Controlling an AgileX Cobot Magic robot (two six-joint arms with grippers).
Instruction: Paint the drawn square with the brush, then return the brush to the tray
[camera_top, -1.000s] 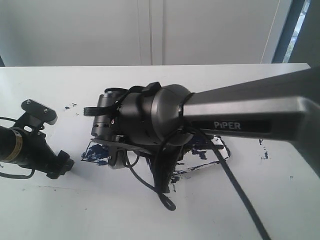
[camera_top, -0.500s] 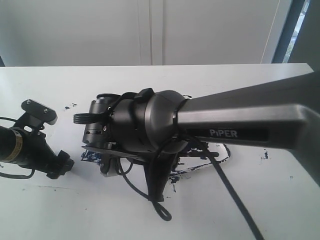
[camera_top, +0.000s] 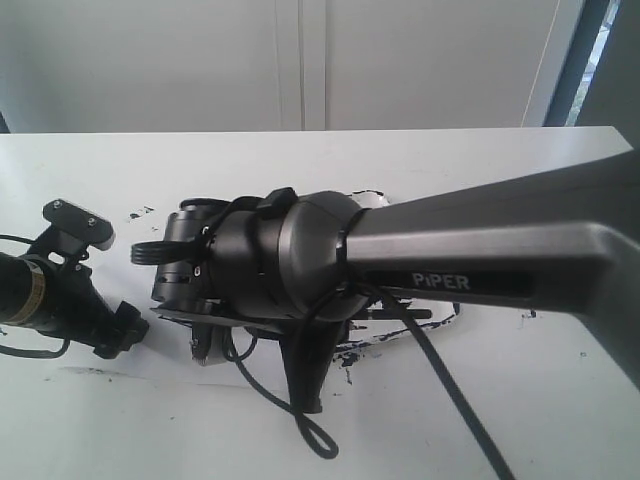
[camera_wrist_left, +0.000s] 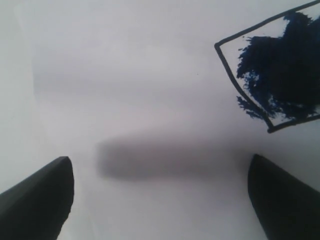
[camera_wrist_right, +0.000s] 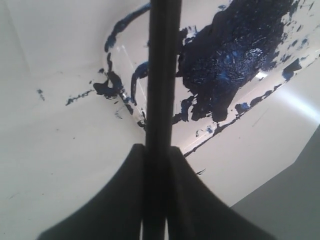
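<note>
1. At the left edge of the exterior view, the left gripper (camera_top: 118, 330) sits low over the white table (camera_top: 120, 160). Its arm enters from the frame's left border.
2. In the left wrist view, the left gripper (camera_wrist_left: 159, 165) is released. Its two dark fingers (camera_wrist_left: 40, 195) sit in the lower corners of the frame, spread wide, with nothing between them but white paper (camera_wrist_left: 125, 75).
3. The drawn square (camera_wrist_left: 270, 70) lies in the upper right of that same view. Its black outline is partly cut off by the frame, and its interior is largely smeared dark blue. It is apart from the left fingers.
4. Across the centre and right of the exterior view, the grey right arm (camera_top: 470, 250), marked PiPER, covers most of the work area and hides its own gripper.
5. In the right wrist view, the right gripper (camera_wrist_right: 157, 150) is clamped on the brush (camera_wrist_right: 161, 75), which runs straight up the middle of the frame.
6. The tray (camera_wrist_right: 131, 55) fills the upper part of that view beneath the brush. A big dark blue patch (camera_wrist_right: 225, 60) sits to the right of the handle.
</note>
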